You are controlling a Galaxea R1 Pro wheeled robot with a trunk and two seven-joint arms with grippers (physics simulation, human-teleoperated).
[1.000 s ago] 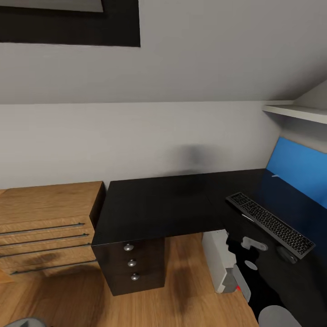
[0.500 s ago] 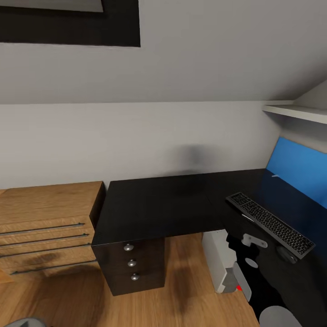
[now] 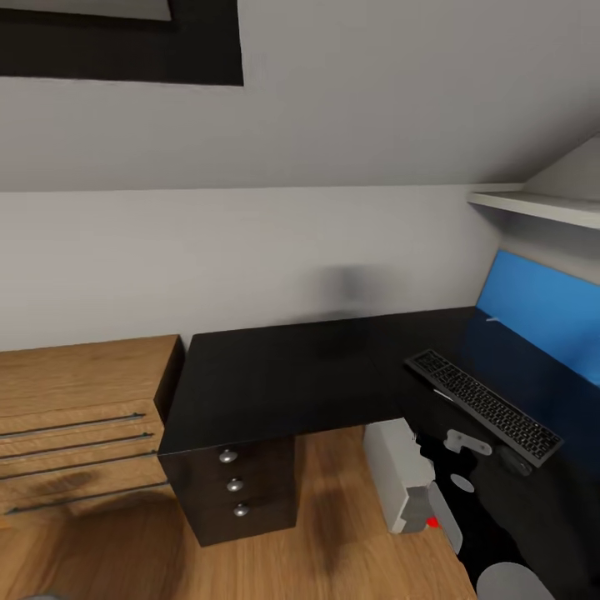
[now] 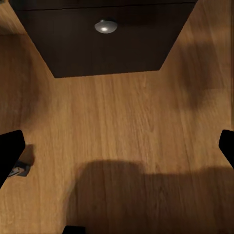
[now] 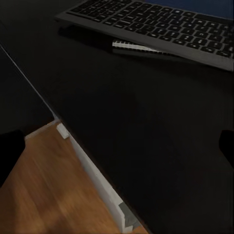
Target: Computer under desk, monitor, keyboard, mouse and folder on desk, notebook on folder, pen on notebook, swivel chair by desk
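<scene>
Your right gripper (image 5: 117, 146) is wide open with nothing in its grasp. Its two black fingertips (image 5: 9, 151) sit at opposite edges of the right wrist view, with the glossy black top of the L-shaped desk (image 5: 146, 126) bare between them. Ahead of these fingertips, across a stretch of desk top, lies the slim dark-grey keyboard with black keys (image 5: 156, 22). A thin white spiral-bound edge (image 5: 139, 47) peeks out from under the keyboard's nearer long side; you cannot tell what it belongs to. Below and to one side of the gripper, the desk's edge gives way to light wooden floor (image 5: 44, 185).

Your left gripper (image 4: 117, 151) is likewise fully spread and empty, its dark fingertips (image 4: 9, 153) framing plain wooden floor (image 4: 122, 126). Ahead of it stands the desk's dark drawer unit (image 4: 112, 46), with one round silver knob (image 4: 105, 26) showing.

In the head view, the small dark oval mouse (image 3: 517, 461) rests on the desk (image 3: 283, 375) just beside the keyboard's (image 3: 479, 404) end nearest your right arm (image 3: 458, 500). The boxy white computer tower (image 3: 396, 471) stands on the floor under the desk, close beside that arm. The desk's blue back panel (image 3: 542, 312) rises beyond the keyboard, under a white wall shelf (image 3: 533, 204). A light wooden chest with long bar handles (image 3: 75, 417) stands against the desk's far end, well apart from both grippers.
</scene>
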